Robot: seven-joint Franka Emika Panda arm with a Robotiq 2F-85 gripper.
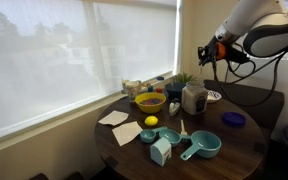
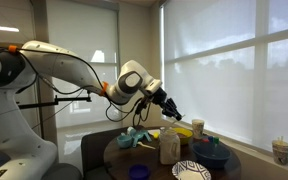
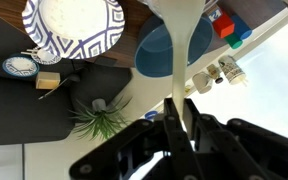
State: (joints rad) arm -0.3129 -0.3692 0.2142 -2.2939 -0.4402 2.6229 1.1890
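My gripper [image 3: 181, 108] is shut on a long cream-white utensil [image 3: 187, 45], seemingly a spoon or spatula, whose handle sits between the fingers and widens away from them. In the first exterior view the gripper [image 1: 206, 52] [image 2: 171, 108] hangs high above the far side of a round dark table [image 1: 234, 150]. In the wrist view, a blue bowl [image 3: 154, 52] lies below, behind the utensil, and a blue-patterned plate [image 3: 72, 25] lies beside it.
On the table are a yellow bowl [image 1: 149, 101], a lemon [image 1: 151, 121], teal measuring cups [image 1: 199, 148], a white jar [image 1: 193, 97], a purple lid [image 1: 233, 119] and paper napkins [image 1: 114, 118]; a small plant [image 3: 99, 118] stands beyond its edge. A blinded window [image 1: 64, 50] runs behind.
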